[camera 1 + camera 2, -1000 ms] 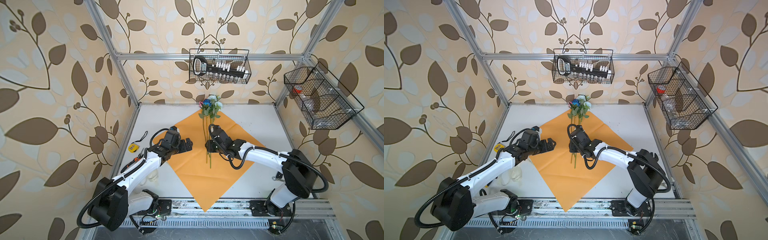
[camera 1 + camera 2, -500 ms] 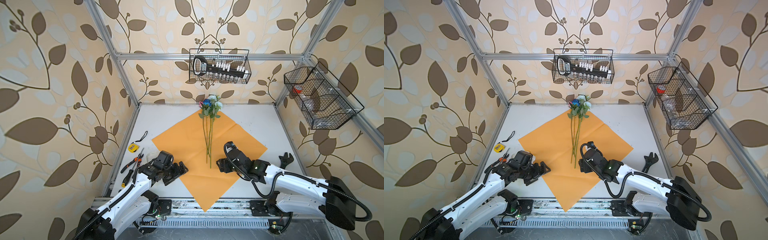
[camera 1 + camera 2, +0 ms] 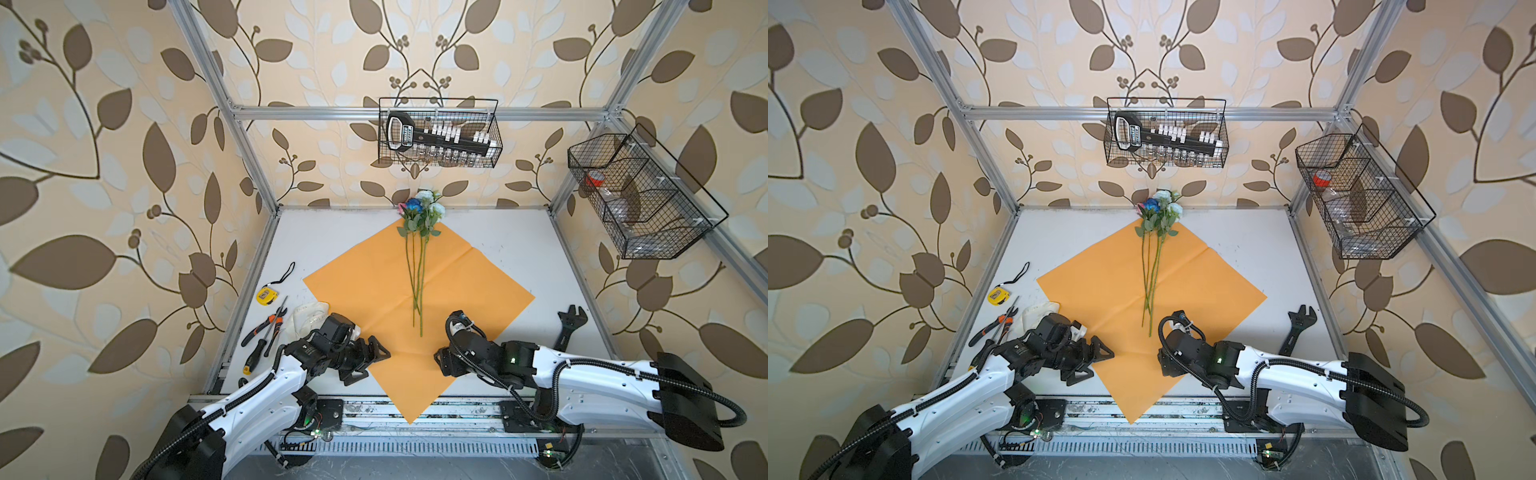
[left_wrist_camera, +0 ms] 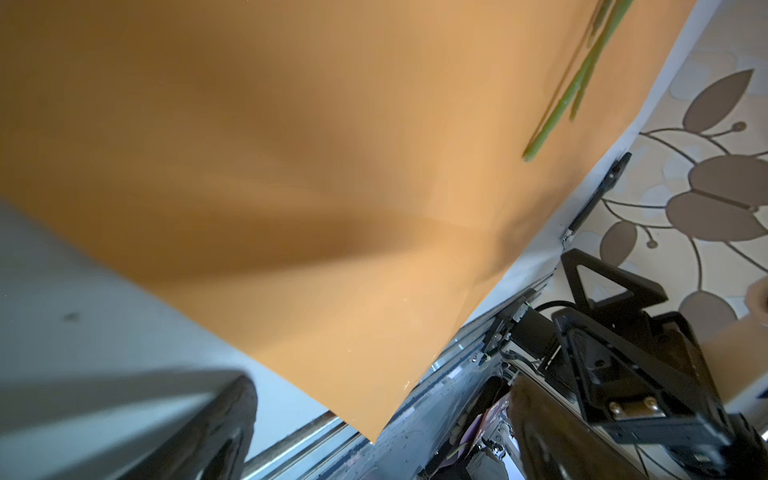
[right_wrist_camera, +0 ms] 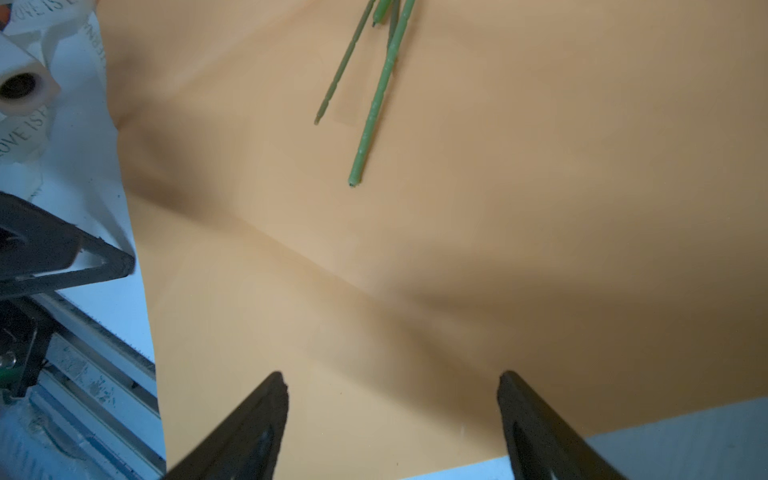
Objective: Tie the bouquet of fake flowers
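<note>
Lying mid-frame in both top views, the flowers (image 3: 417, 224) rest stems-down on the paper (image 3: 361, 291); the left fingers (image 3: 379, 350) are spread at its lower-left edge. Left wrist: paper, stem tips upper right. Right wrist: right fingers (image 5: 270, 399) spread over paper, empty.

Both top views look steeply down from high at the front onto the whole table (image 3: 519, 249), toward the back wall (image 3: 332, 166). Each wrist camera sits low and close over the orange wrapping paper (image 4: 291, 166), both sharing the stem ends (image 5: 376, 104).
</note>
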Available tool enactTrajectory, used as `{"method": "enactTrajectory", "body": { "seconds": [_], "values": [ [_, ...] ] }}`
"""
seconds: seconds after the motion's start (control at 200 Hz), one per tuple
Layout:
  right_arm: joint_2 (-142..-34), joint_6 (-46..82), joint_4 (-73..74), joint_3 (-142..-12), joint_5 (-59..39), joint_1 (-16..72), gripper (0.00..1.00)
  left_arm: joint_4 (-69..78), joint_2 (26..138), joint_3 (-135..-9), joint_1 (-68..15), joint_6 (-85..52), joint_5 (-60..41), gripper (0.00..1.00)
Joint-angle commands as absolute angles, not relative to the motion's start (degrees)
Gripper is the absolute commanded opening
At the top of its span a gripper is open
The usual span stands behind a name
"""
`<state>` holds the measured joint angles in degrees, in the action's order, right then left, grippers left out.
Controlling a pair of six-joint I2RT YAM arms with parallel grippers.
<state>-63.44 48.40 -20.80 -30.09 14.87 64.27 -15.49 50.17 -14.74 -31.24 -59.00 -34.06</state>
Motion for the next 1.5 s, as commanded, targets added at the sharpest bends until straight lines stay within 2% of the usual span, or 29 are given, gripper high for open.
{"method": "enactTrajectory", "body": {
  "seconds": [0.0, 0.22, 0.39, 0.535, 0.725, 0.99, 1.175, 1.32, 1.495],
  "values": [
    [-64.25, 48.19, -20.11, -30.30, 15.94, 64.52, 0.82, -9.71, 52.20, -12.54, -32.00, -58.18, -32.96, 0.95],
    [-64.26, 40.40, -15.32, -29.58, 9.35, 65.64, 0.79, -3.48, 53.82, -13.32, -32.36, -56.71, -31.93, 0.96],
    [-66.43, 38.17, -18.99, -33.63, 14.96, 76.33, 0.79, -2.65, 56.04, -14.89, -32.48, -55.92, -31.89, 0.96],
    [-75.21, 38.06, -23.41, -39.49, 21.17, 87.79, 0.80, -2.81, 56.78, -15.95, -32.67, -55.47, -32.34, 0.96],
    [-93.22, 37.82, -32.93, -50.79, 31.63, 99.61, 0.83, -3.16, 56.56, -17.19, -32.96, -55.21, -32.66, 0.96],
    [-95.41, 35.34, -28.84, -51.40, 31.35, 100.29, 0.87, -2.45, 60.07, -21.34, -33.59, -54.19, -33.80, 0.96],
    [-96.57, 40.25, -31.95, -51.75, 36.90, 98.48, 0.80, -2.23, 60.57, -22.06, -34.28, -54.84, -33.93, 0.96],
    [-96.55, 43.31, -34.91, -52.68, 41.40, 97.29, 0.79, -5.25, 58.18, -22.72, -34.34, -54.63, -33.25, 0.97],
    [-93.52, 43.59, -30.49, -50.27, 38.95, 94.10, 0.74, -6.85, 57.54, -24.48, -34.28, -53.81, -32.52, 0.97]
  ]
}}
